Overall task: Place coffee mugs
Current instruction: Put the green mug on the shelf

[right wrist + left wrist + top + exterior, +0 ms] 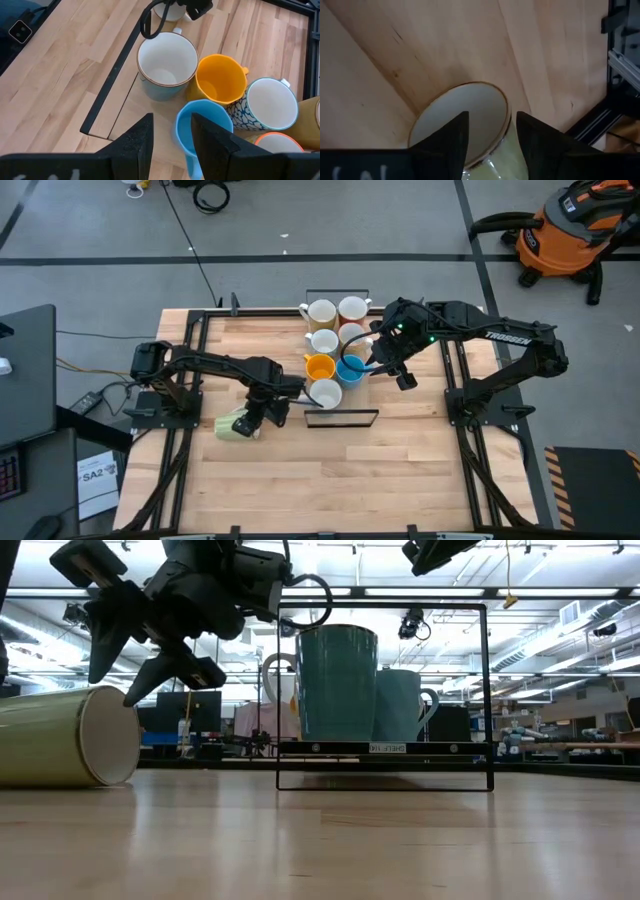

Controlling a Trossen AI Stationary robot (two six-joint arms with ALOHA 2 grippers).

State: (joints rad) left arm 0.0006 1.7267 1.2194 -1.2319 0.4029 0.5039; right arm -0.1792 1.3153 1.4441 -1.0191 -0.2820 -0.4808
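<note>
A pale green mug [233,426] lies on its side on the wooden table, left of a black wire rack [342,423]. My left gripper [262,414] hangs open just above its mouth end. One finger stands before the white opening [465,115] and the other stands outside the rim. The low view shows the fingers [140,690] above the mug [55,735]. My right gripper [385,368] hangs part open above a blue mug [352,368] in the rack. Several mugs stand upright in the rack, among them an orange one [220,80] and a teal one [167,62]. My right gripper holds nothing, with its fingers apart above the blue mug's rim [182,117]. The fingers slant down from above, from the table's right side. The mug sits mouth up, among the mugs standing in the rack.
The rack's black frame [385,780] rises in a tall rectangle around the mugs. Bare wood lies along the table's near side [330,480]. Black rails [190,360] run along the table's left and right edges. An orange shop vacuum [565,235] stands on the floor beyond the table.
</note>
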